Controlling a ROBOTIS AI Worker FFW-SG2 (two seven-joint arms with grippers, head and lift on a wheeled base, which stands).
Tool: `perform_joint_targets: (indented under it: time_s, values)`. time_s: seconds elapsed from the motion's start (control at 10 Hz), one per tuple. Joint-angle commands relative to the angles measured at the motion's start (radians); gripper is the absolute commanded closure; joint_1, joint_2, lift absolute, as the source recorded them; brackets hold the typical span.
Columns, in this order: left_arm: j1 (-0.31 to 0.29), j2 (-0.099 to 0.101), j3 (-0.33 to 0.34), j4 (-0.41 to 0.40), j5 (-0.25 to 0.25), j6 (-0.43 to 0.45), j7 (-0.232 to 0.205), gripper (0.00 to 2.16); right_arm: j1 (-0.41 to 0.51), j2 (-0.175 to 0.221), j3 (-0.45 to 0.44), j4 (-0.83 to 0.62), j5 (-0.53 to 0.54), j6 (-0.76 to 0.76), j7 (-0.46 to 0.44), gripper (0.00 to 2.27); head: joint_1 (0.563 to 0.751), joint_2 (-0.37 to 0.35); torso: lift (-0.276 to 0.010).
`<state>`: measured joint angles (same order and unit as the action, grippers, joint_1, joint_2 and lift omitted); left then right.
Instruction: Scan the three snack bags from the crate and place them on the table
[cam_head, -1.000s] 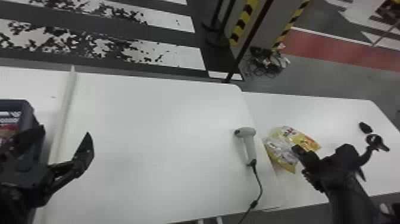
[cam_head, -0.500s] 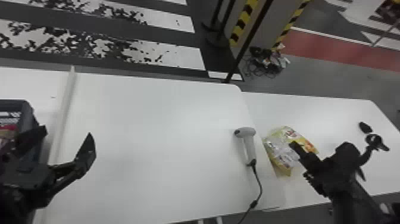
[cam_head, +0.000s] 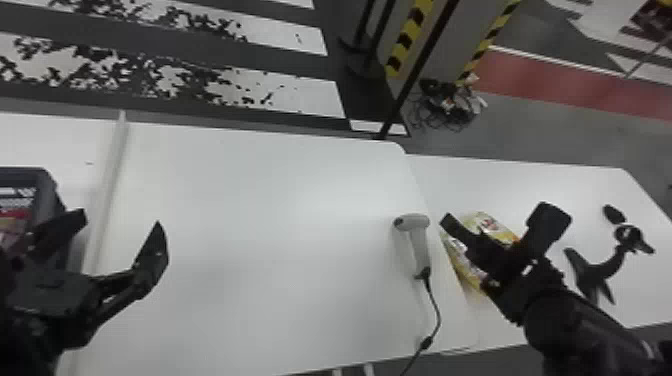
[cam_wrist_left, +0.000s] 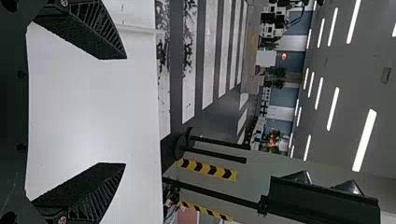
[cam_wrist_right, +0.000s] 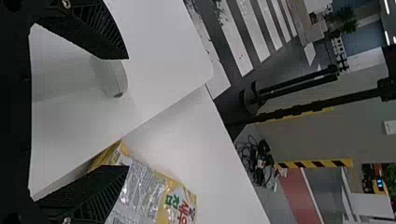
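Observation:
In the head view my left gripper (cam_head: 122, 220) stands open at the left, between the crate (cam_head: 42, 175) and the bare tabletop. My right gripper (cam_head: 500, 215) is open at the right, over a yellow snack bag (cam_head: 490, 223) lying beside the white scanner (cam_head: 419, 245). Red packaging (cam_head: 15, 216) shows inside the crate. In the left wrist view, my left gripper (cam_wrist_left: 125, 111) has nothing between its fingers. In the right wrist view, my right gripper (cam_wrist_right: 128, 112) has the scanner (cam_wrist_right: 109, 77) near one finger and the snack bag (cam_wrist_right: 156, 193) partly behind the other.
A cable (cam_head: 436, 310) runs from the scanner to the front edge of the white table (cam_head: 260, 210). A raised white strip (cam_head: 107, 175) lies between crate and tabletop. Black stands (cam_head: 600, 270) rest on the right-hand table, and a dark pole (cam_head: 415, 75) rises behind.
My right gripper has turned and shifted, so both its fingers now show spread in the head view. The left arm and the scanner look unmoved.

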<state>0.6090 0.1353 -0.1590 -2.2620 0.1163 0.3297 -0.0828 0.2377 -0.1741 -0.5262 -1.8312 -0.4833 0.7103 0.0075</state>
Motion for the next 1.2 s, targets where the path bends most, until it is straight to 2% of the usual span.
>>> perform_joint_targets:
  time_s: [0.0,0.3,0.5,0.8,1.0,1.1]
  values:
    - [0.000,0.000,-0.002,-0.001,-0.001,0.001,0.001,0.05,0.068,0.048,0.115,-0.148,0.080,-0.005,0.000,0.05,0.695,-0.350,-0.062]
    - [0.006,-0.003,-0.005,-0.004,-0.001,0.004,0.005,0.05,0.150,0.120,0.290,-0.263,0.196,-0.094,0.025,0.06,0.695,-0.340,-0.062]
    - [0.009,-0.003,-0.022,-0.007,-0.001,0.004,0.006,0.05,0.207,0.154,0.396,-0.299,0.293,-0.239,0.025,0.07,0.695,-0.259,-0.062]
    - [0.028,-0.005,-0.028,-0.007,-0.001,0.004,0.012,0.05,0.310,0.160,0.509,-0.352,0.335,-0.361,0.014,0.08,0.695,-0.195,-0.062]
    - [0.055,-0.003,-0.016,-0.022,0.002,0.001,0.028,0.05,0.359,0.157,0.528,-0.353,0.338,-0.432,0.003,0.08,0.695,-0.153,-0.062]
    - [0.071,-0.003,0.018,-0.065,0.003,0.032,0.026,0.06,0.373,0.151,0.528,-0.353,0.338,-0.459,0.002,0.09,0.695,-0.148,-0.062]
